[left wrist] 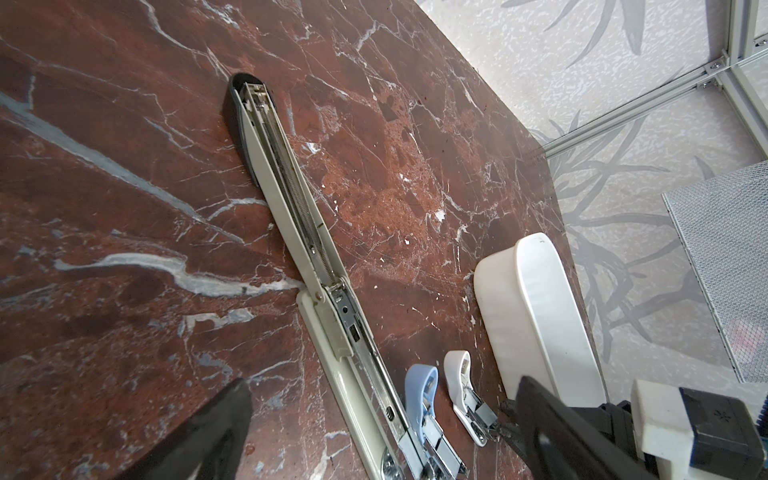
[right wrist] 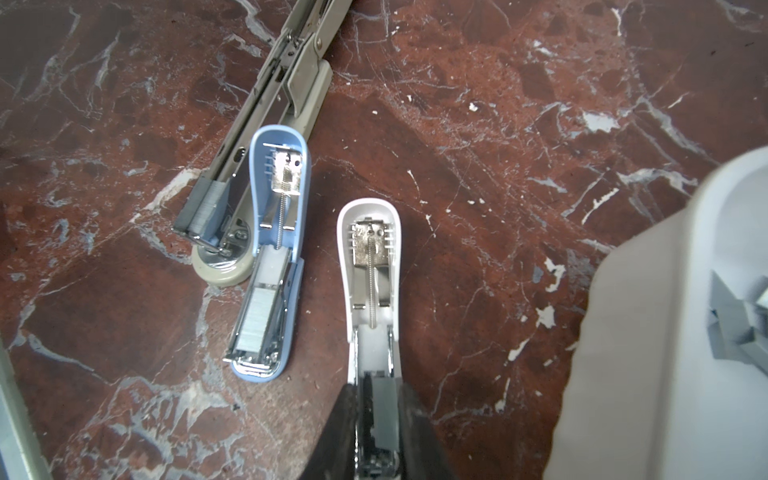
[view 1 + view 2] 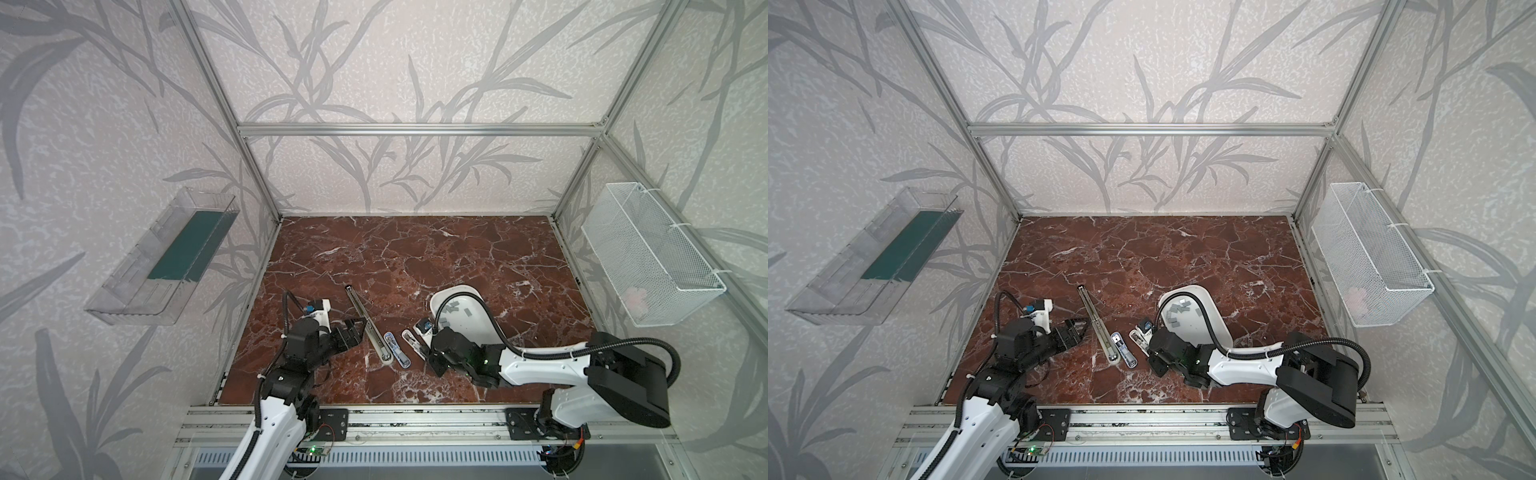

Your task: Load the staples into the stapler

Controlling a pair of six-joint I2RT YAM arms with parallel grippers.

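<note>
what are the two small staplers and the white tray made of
The white stapler: seemingly a glossy plastic shell, going by its smooth moulded curve, with a shiny metal plate and spring inside. The blue stapler: likewise, pale blue plastic around a bright metal magazine. The white tray: looks like matte plastic with smooth rounded walls; could be ceramic.

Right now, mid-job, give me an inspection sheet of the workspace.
Surface: red marble-pattern tabletop, white flecks.
Job's things: white stapler open, grey staple strip at its magazine; blue stapler and long-reach stapler open, both holding staples; loose staples in white tray.
Clutter: nothing seen.
Pincers: left pincer open beside long-reach stapler; right pincer straddles the strip, grip unclear.
Cables: black conduit on right arm arcs over the tray.
Surroundings: clear bin on left wall; mesh basket on right wall.
</note>
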